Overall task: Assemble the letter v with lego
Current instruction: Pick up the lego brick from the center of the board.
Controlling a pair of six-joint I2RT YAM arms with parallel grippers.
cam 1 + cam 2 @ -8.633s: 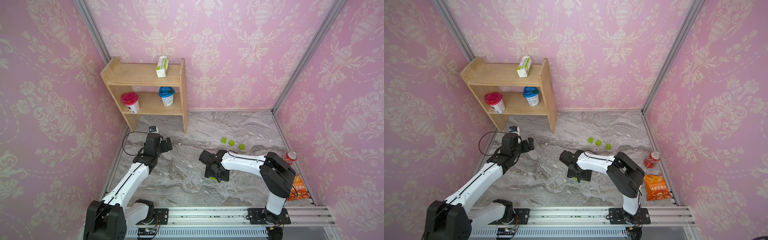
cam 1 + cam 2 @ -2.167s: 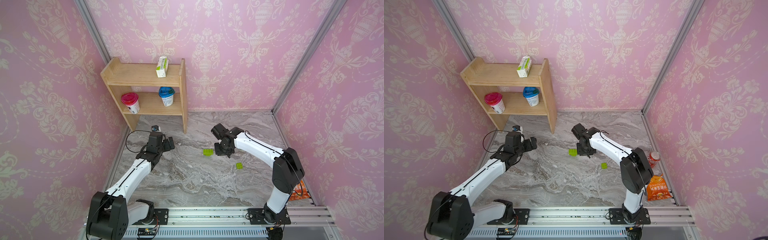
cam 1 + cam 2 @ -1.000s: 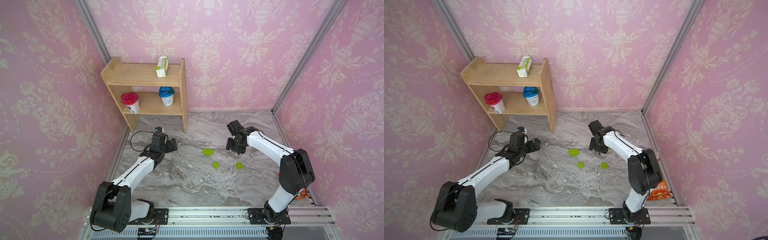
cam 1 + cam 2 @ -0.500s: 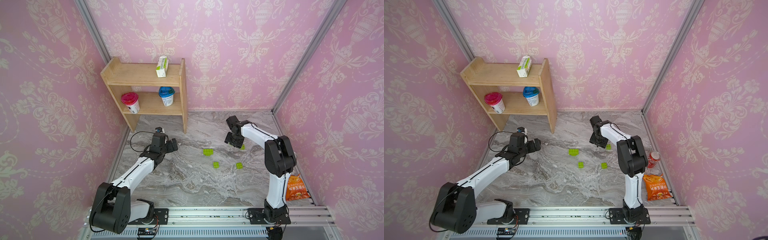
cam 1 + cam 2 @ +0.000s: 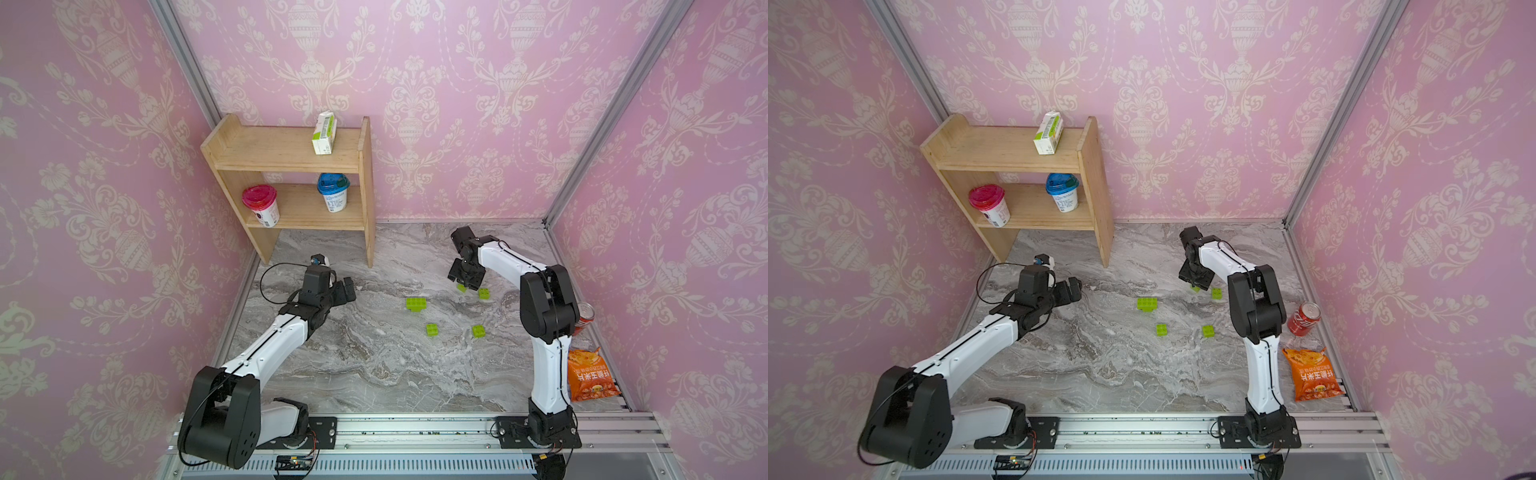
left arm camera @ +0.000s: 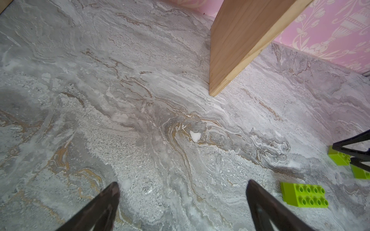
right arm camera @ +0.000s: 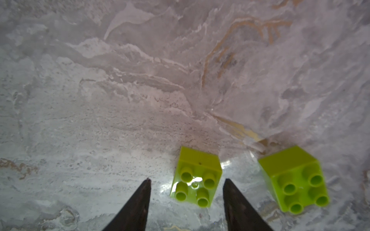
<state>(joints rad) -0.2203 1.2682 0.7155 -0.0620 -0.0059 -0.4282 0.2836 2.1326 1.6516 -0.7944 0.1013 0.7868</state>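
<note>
Five bricks are spread singly over the table; no V is yet joined. With twelve at the back wall, the long brick is found central, two squares at its four and five o'clock, two at two o'clock. Over that pair's nearer square the right gripper has just been brought, jaws parted astride it, untouched; a pickup is judged next. The left gripper is held wide open, empty, at nine o'clock.
</note>
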